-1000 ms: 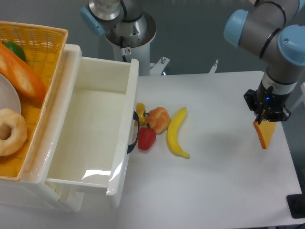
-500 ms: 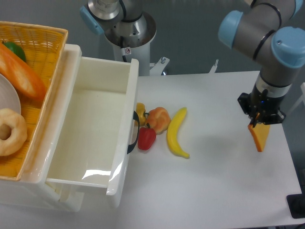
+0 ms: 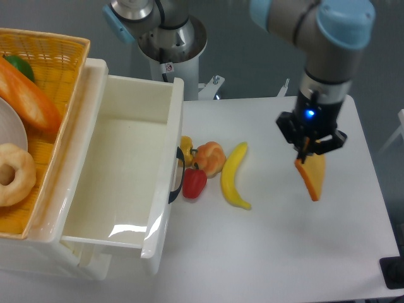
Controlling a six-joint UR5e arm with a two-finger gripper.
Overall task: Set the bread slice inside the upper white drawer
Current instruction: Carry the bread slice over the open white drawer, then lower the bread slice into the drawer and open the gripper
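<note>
My gripper [image 3: 308, 154] is shut on the bread slice [image 3: 312, 177], an orange-edged toast piece that hangs edge-on below the fingers, above the white table right of centre. The upper white drawer [image 3: 81, 213] stands pulled open at the left, its inside bare, with a dark curved handle [image 3: 178, 175] on its front. The slice is well to the right of the drawer, past the banana.
A banana [image 3: 233, 176], a red pepper [image 3: 194, 182], a braided bread roll and a small yellow item [image 3: 186, 144] lie just right of the drawer's handle. A yellow wicker basket [image 3: 57, 57] at far left holds a baguette [image 3: 28, 95] and a doughnut [image 3: 14, 174].
The arm has carried the bread slice leftward across the table, from near the right edge toward the banana. Nothing else moved.
</note>
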